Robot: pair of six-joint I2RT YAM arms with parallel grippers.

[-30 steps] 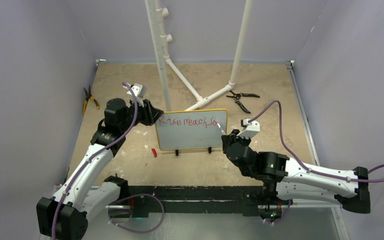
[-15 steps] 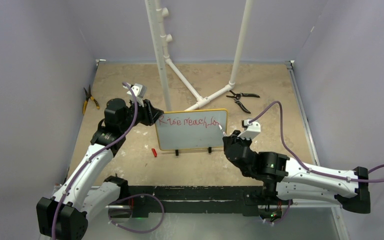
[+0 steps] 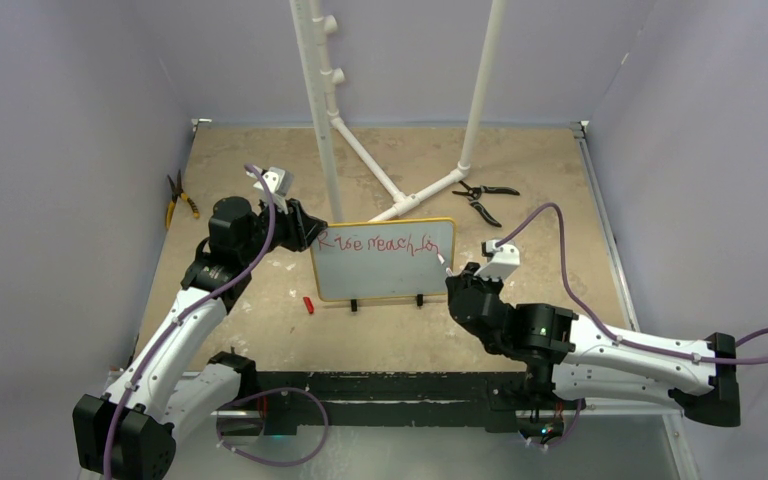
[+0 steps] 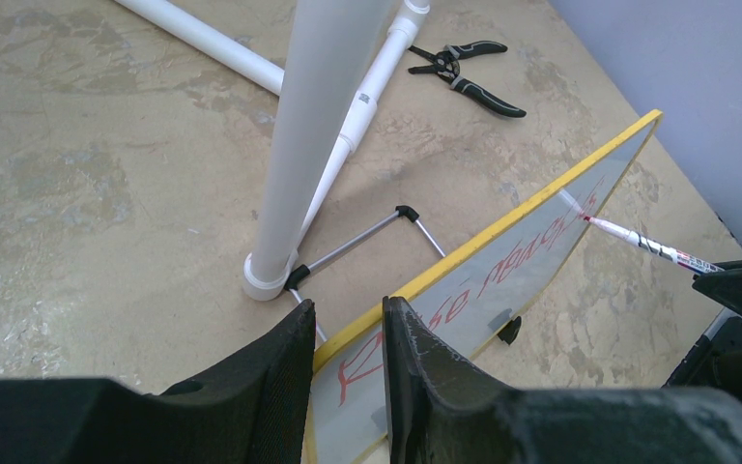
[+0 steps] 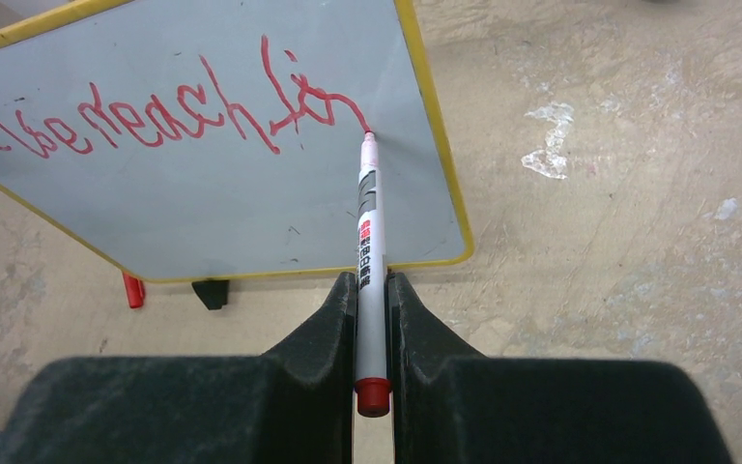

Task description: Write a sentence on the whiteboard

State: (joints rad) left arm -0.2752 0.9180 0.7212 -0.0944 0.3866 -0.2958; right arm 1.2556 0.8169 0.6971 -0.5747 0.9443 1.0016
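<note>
Standing upright near the middle of the tabletop, the small rectangular whiteboard with thin yellow frame and rounded corners has its long axis running left to right, parallel to the tabletop's near edge. Its writing face points toward the arm bases. It rests on two small black feet.

The sentence, in red handwritten marker script, forms one line across the upper part of the face. It reads roughly "Rise reach fo" and ends near the right frame. The lower part of the face is unmarked.

The left gripper is clamped across the board's upper left edge, one finger on each side. The right gripper is closed on a white marker pen with a red end. The pen's long axis points at the board, tip touching the last red stroke.

A small red cap lies just off the board's lower left corner. Black-handled pliers lie toward the far right corner.
</note>
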